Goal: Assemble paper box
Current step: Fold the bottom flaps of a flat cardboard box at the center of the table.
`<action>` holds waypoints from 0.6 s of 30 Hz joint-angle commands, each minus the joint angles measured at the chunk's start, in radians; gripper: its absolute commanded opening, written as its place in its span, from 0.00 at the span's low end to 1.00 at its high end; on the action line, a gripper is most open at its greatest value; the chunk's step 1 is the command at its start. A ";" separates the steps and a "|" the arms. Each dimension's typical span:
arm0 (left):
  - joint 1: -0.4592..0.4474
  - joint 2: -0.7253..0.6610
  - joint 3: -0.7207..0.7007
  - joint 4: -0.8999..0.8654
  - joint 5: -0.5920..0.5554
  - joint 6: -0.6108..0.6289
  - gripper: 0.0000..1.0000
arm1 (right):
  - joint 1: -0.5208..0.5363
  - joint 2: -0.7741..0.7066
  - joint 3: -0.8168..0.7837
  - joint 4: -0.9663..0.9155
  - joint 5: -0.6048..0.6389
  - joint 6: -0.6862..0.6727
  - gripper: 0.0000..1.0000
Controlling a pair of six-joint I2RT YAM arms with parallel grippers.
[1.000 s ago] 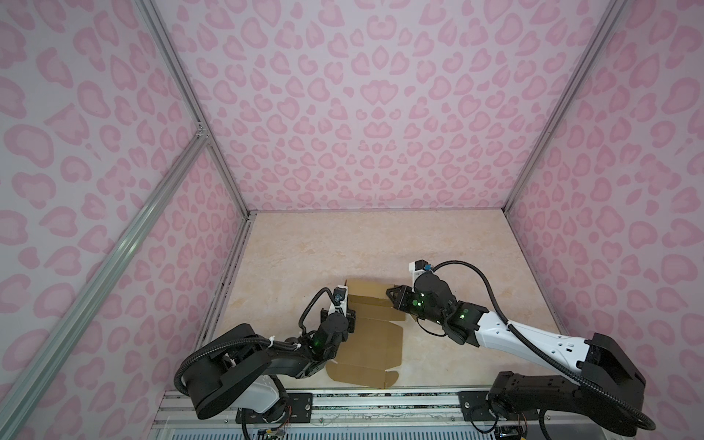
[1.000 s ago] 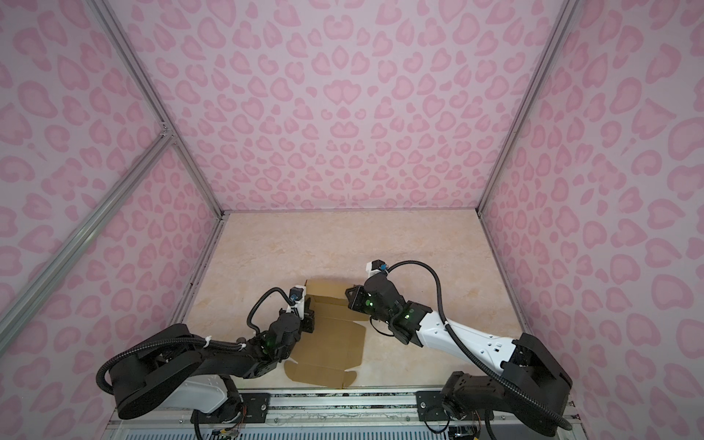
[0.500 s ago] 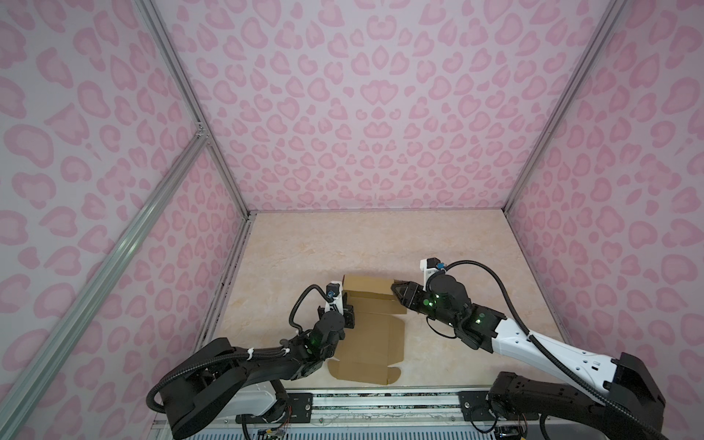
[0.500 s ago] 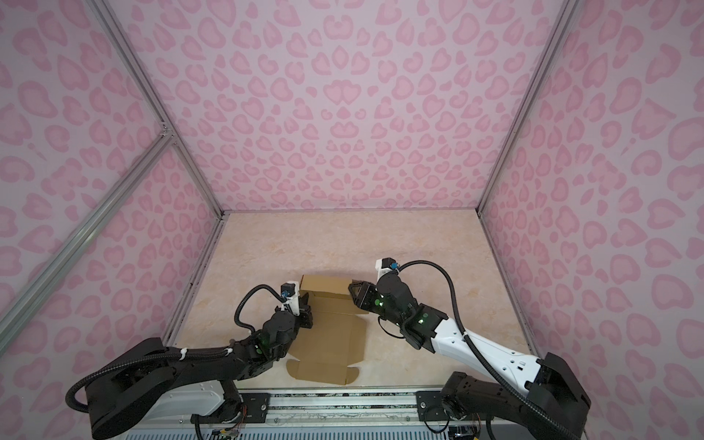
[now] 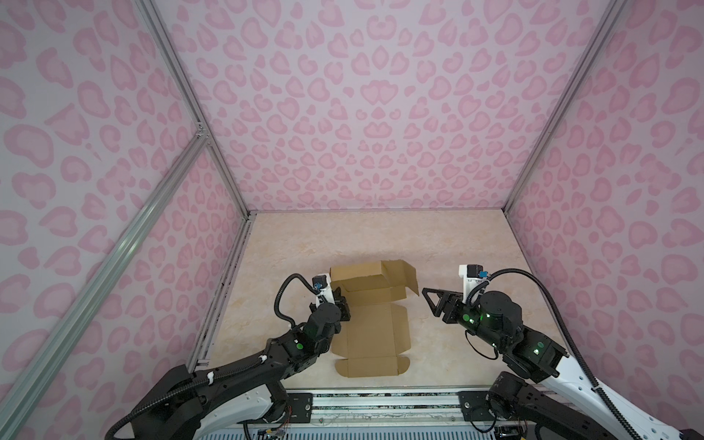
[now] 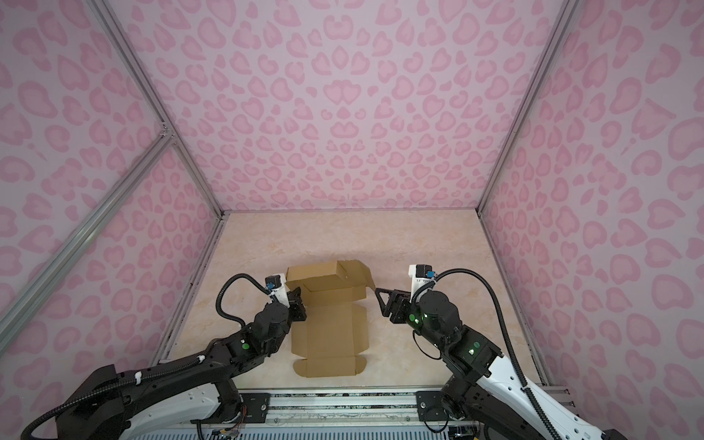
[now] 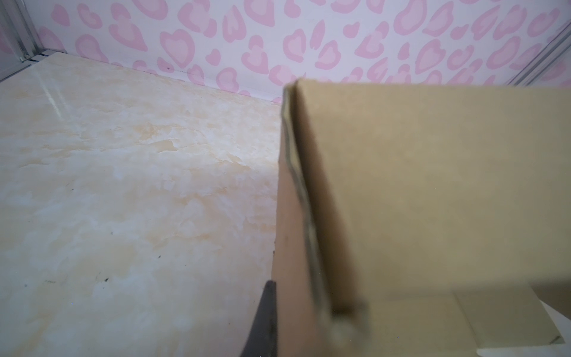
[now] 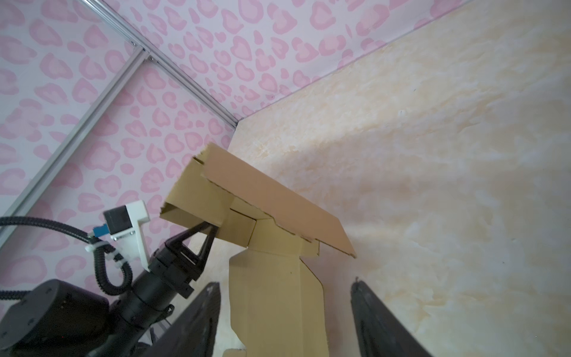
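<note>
The top views hide your left gripper behind its own wrist, but the right wrist view gives it away: jaws pinched shut on a raised side flap of the paper box. The left wrist view has blurry cardboard up close on its right half, worktop and wall on the left. Your right gripper sits just beside the box's right flap, jaws spread wide, holding nothing. The box lies mid-worktop, lower centre of both top views. Its long axis runs bottom to top of frame, with the folded-up end toward the back wall.
</note>
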 commanded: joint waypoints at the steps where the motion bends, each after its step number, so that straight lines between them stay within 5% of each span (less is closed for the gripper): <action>1: 0.003 -0.046 0.026 -0.108 0.013 -0.058 0.03 | -0.001 -0.020 -0.078 0.018 -0.092 -0.020 0.66; 6: 0.003 -0.105 0.039 -0.168 0.046 -0.070 0.03 | -0.001 -0.048 -0.208 0.171 -0.108 0.027 0.58; 18: 0.003 -0.164 0.056 -0.225 0.089 -0.079 0.03 | 0.008 0.060 -0.237 0.329 -0.205 0.006 0.43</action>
